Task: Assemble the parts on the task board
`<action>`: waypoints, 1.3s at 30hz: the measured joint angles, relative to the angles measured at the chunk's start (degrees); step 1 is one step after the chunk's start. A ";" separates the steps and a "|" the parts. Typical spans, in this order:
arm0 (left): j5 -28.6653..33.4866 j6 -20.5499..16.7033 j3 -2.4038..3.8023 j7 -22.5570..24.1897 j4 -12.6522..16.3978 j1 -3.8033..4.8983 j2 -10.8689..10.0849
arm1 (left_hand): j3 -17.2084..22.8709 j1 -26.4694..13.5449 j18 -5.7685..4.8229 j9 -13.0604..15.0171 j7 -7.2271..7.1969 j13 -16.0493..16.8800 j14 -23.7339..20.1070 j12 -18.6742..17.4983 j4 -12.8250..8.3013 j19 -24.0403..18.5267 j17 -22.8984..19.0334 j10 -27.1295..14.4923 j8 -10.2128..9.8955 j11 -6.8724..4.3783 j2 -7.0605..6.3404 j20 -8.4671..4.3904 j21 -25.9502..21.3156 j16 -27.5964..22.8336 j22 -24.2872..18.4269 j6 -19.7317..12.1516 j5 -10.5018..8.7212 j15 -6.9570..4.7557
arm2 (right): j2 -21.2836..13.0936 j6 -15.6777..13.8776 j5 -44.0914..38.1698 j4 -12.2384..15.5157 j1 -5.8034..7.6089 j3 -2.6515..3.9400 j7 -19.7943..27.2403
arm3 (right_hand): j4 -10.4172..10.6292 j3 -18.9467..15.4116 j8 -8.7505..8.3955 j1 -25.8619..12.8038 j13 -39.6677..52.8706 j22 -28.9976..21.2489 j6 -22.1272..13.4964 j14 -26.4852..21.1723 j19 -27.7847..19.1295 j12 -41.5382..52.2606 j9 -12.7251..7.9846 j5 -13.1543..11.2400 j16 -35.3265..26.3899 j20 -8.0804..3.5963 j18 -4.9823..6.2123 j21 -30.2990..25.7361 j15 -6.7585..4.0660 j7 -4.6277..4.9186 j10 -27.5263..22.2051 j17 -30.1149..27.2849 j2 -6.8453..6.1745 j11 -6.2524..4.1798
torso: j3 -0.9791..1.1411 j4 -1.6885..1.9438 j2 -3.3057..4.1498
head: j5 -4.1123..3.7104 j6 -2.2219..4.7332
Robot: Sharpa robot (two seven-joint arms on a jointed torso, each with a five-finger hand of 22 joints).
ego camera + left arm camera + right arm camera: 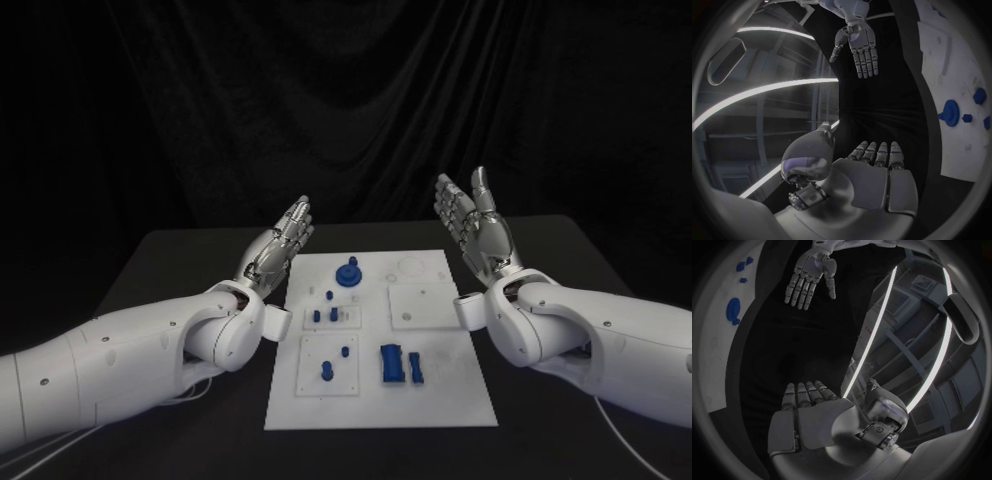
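A black table [173, 255] stands before a dark draped curtain [289, 100].

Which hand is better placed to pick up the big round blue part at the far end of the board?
Left, marginally. The left hand is open beside the task board, nearer the round blue part than the raised, open right hand.

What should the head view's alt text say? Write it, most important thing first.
Both robot hands, left hand and right hand, are raised open and hold nothing, on either side of the white task board. Small blue parts sit on the board, on a black table.
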 measured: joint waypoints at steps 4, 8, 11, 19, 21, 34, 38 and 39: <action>1.89 -6.43 2.13 -1.55 1.76 -0.63 0.65 | 1.12 -5.41 -2.20 -0.01 1.11 0.01 0.00 0.00 -1.12 0.00 -0.01 0.00 0.00 0.00 -1.04 0.00 -0.01 0.00 0.00 -0.11 -1.54 0.00 | 1.78 -3.98 4.75 -0.67 -1.39 1.90 -1.24 | 0.00 0.00 0.00 0.00 0.00 0.00 0.00 0.00 0.00 0.00 0.00 0.00 0.00 0.00 0.00 0.00 0.00 0.00 0.00 0.00 0.00 0.00 | -0.37 0.11 -1.18 | -0.59 2.83; 3.63 -12.22 3.57 -3.04 2.92 -1.03 1.07 | 2.90 -9.94 -3.10 -0.01 1.71 0.01 0.00 0.00 -2.35 -0.20 -0.03 0.00 0.00 0.00 -2.94 -0.20 -0.01 0.00 0.00 -0.11 -2.84 0.00 | 2.62 -6.89 8.23 -1.01 -2.06 2.69 -2.29 | 0.00 0.00 0.00 0.00 0.00 0.01 0.00 0.00 0.00 0.00 0.01 0.00 0.00 0.00 0.00 0.00 0.01 0.00 0.00 0.00 0.00 0.00 | -0.66 0.21 -2.11 | -1.00 4.76; 4.73 -15.76 4.25 -3.97 3.56 -1.29 1.25 | 4.71 -13.15 -4.04 -0.01 2.11 0.02 0.00 0.00 -4.06 -0.20 -0.05 0.00 0.00 0.00 -4.50 -0.20 -0.01 0.00 0.00 -0.11 -3.73 0.00 | 2.70 -8.20 9.80 -1.06 -2.13 2.73 -2.85 | 0.00 0.00 0.00 0.00 0.01 0.01 0.00 0.00 0.00 0.00 0.01 0.00 0.00 0.00 0.00 0.00 0.01 0.00 0.00 0.01 0.00 0.00 | -0.80 0.25 -2.57 | -1.12 5.52; 6.45 -20.38 4.52 -5.44 3.88 -1.39 1.36 | 6.54 -19.44 -4.01 0.00 2.51 0.04 0.00 0.00 -6.55 -0.20 -0.05 -0.03 0.00 0.02 -6.21 -0.20 -0.01 0.00 0.00 -0.11 -7.11 0.00 | 2.69 -9.79 11.60 -1.11 -2.13 2.75 -3.58 | 0.00 0.00 0.00 0.01 0.01 0.01 0.00 0.00 0.00 0.01 0.02 0.00 0.00 0.01 0.01 0.00 0.01 0.00 0.00 0.01 0.00 0.00 | -0.93 0.29 -2.99 | -1.21 5.90; 6.67 -20.90 4.52 -5.65 3.88 -1.39 1.36 | 6.55 -20.77 -4.01 0.00 2.51 0.04 0.00 0.00 -6.88 -0.20 -0.05 -0.20 0.00 0.20 -6.38 -0.20 -0.01 0.00 0.01 -0.11 -7.99 0.00 | 2.69 -10.00 11.86 -1.11 -2.13 2.75 -3.69 | 0.00 0.00 0.00 0.01 0.01 0.02 0.00 0.01 0.00 0.01 0.02 0.00 0.00 0.01 0.01 0.00 0.01 0.00 0.00 0.01 0.00 0.00 | -0.93 0.29 -3.02 | -1.21 5.91; 7.32 -22.20 4.52 -6.17 3.90 -1.39 1.36 | 7.07 -28.21 -4.11 0.01 2.51 -0.01 0.00 0.00 -7.39 -0.20 -0.03 -0.21 0.00 0.20 -6.85 -0.20 -0.01 0.00 0.02 -0.11 -9.82 0.00 | 2.68 -10.57 12.49 -1.12 -2.13 2.75 -3.95 | 0.00 0.00 0.00 0.01 0.02 0.02 0.00 0.01 0.00 0.02 0.04 0.01 0.00 0.01 0.02 0.00 0.01 0.00 0.00 0.02 0.00 0.00 | -0.96 0.29 -3.06 | -1.21 5.91; 7.39 -22.31 4.52 -6.23 3.90 -1.39 1.36 | 7.09 -34.73 -4.89 0.01 2.51 -0.01 0.00 0.00 -7.41 -0.20 -0.02 -0.21 0.00 0.20 -6.85 -0.20 0.00 0.00 0.01 -0.11 -9.94 0.00 | 2.69 -10.64 12.56 -1.12 -2.13 2.75 -3.98 | 0.00 0.00 0.00 0.01 0.02 0.02 0.00 0.01 0.00 0.02 0.04 0.01 0.00 0.01 0.01 0.00 0.01 0.00 0.00 0.02 0.00 0.01 | -0.95 0.30 -3.07 | -1.21 5.91; 7.40 -22.33 4.52 -6.24 3.90 -1.39 1.36 | 7.09 -35.35 -4.89 0.02 2.51 -0.01 0.00 0.00 -7.41 -0.20 -0.02 -0.21 0.01 0.20 -6.82 -0.20 -0.01 0.00 0.01 -0.11 -9.94 0.00 | 2.69 -10.65 12.58 -1.12 -2.13 2.75 -3.98 | 0.00 0.00 0.00 0.01 0.02 0.02 0.00 0.01 0.01 0.02 0.05 0.01 0.00 0.01 0.01 0.00 0.01 0.00 0.00 0.02 0.00 0.00 | -0.95 0.29 -3.07 | -1.21 5.91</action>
